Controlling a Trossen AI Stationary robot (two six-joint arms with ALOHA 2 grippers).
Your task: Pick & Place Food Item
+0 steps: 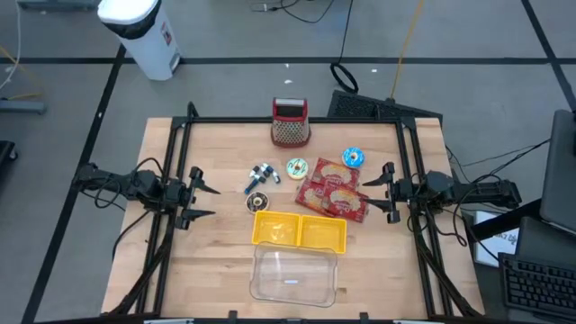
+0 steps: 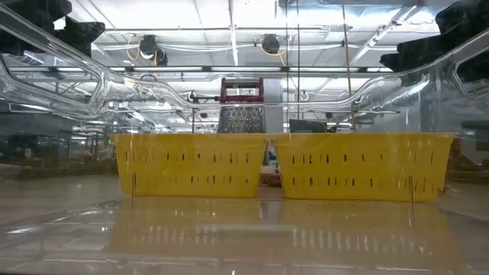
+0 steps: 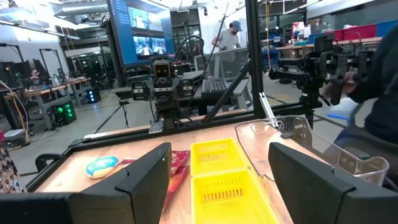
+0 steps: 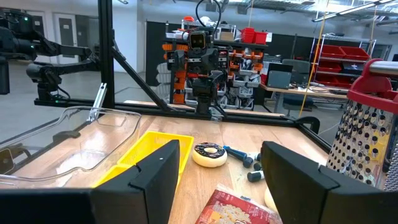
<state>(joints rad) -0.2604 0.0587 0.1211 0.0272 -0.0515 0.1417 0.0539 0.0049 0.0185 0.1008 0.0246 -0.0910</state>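
In the high view the left arm lies level at the left edge of the desk (image 1: 216,270), stretched toward the middle. The left gripper (image 1: 205,203) has its jaws spread wide, with nothing between them.

Right of it, near the frame's centre, lie blue bolts (image 1: 262,175) and a dark disc (image 1: 257,202). Above them, toward the upper middle, a red-handled grater (image 1: 290,123) stands upright. Below the grater a donut (image 1: 297,167) with pale icing rests on the desk, just left of three red packets (image 1: 333,192). A second donut, blue-iced (image 1: 352,158), lies up and right of the packets.

In the lower centre sits a yellow bin (image 1: 299,231) of two compartments, and touching its lower side a clear tub (image 1: 293,275); both look empty.

At the right edge the right arm mirrors the left, level and pointing inward. The right gripper (image 1: 382,191) also stands wide open and grips nothing, its tips close to the packets' right end.

A white can (image 1: 143,31) stands on the floor at the upper left.
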